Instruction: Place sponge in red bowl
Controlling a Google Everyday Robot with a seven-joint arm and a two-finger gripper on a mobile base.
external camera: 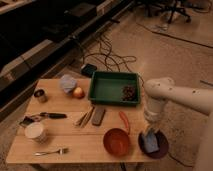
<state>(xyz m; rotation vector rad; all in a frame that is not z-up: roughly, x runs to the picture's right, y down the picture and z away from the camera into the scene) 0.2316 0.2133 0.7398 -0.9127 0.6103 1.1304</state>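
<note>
The blue-grey sponge (150,143) lies on the dark maroon plate (161,149) at the table's front right corner. The orange-red bowl (117,141) stands just left of the plate and holds nothing. My white arm comes in from the right and bends down over the plate. My gripper (149,132) hangs right above the sponge, at or touching its top.
A green tray (107,88) with dark bits stands at the back. A dark grey slab (98,115), chopsticks, a red pepper (124,121), an apple (78,92), a pale blue lump (67,82), a metal cup (40,95), a white cup (36,132), a fork and a dark tool lie on the wooden table (75,135).
</note>
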